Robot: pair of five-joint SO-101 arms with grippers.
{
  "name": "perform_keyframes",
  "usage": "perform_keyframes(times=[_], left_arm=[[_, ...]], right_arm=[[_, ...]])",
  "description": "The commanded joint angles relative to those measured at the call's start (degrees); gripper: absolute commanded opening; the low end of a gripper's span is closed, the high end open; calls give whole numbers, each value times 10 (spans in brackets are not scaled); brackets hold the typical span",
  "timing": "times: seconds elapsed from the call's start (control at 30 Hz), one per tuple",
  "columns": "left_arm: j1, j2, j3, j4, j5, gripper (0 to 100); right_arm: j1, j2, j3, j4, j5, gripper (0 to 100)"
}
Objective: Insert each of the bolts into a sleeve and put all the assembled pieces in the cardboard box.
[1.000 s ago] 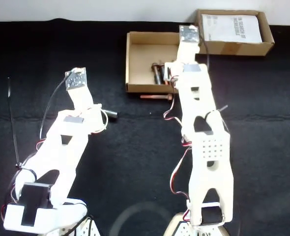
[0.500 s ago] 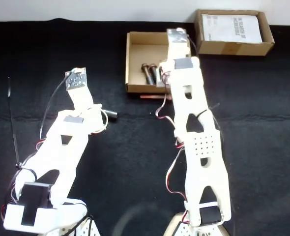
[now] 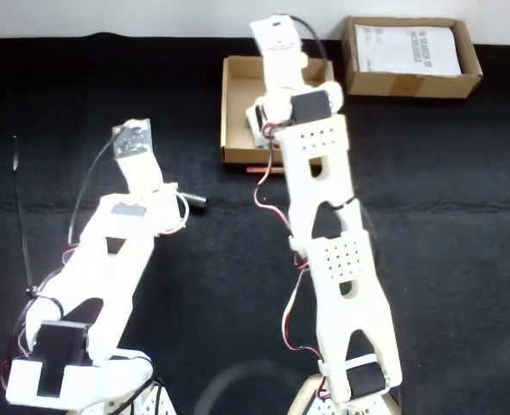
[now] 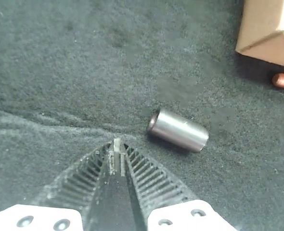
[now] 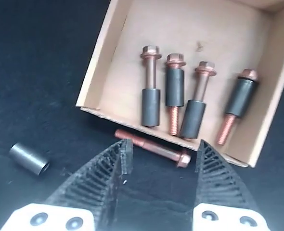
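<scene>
We see right gripper (image 5: 163, 144) spread over stray bolt (image 5: 156, 147) by the cardboard box (image 5: 106, 62); left gripper (image 4: 117, 146) pressed together beside sleeve (image 4: 178, 130).

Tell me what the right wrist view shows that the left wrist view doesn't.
Right wrist, not left: four assembled pieces inside the cardboard box, and the open right gripper. Left wrist, not right: the shut left gripper. Both: the loose sleeve, the bare bolt beside the box, and the box's outer wall.
</scene>
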Motion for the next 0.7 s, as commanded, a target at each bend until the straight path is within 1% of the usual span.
perform_keyframes(times=[0.0, 0.1, 0.17, 0.3, 0.5, 0.67], left_arm=[[-58, -4, -44, -1, 59, 8], [-113, -2, -62, -1, 111, 8], [-134, 0, -71, -1, 132, 8], [-168, 0, -75, -3, 169, 8], [-218, 4, -79, -50, 202, 8], [-226, 5, -79, -59, 204, 8]], right_arm=[[-19, -73, 33, 10, -10, 193], [-38, -134, 148, 8, -35, 193], [-56, -171, 222, 7, -33, 193], [-81, -215, 321, 7, -25, 193], [-98, -218, 391, 7, 54, 193], [-116, -218, 449, 6, 171, 193]])
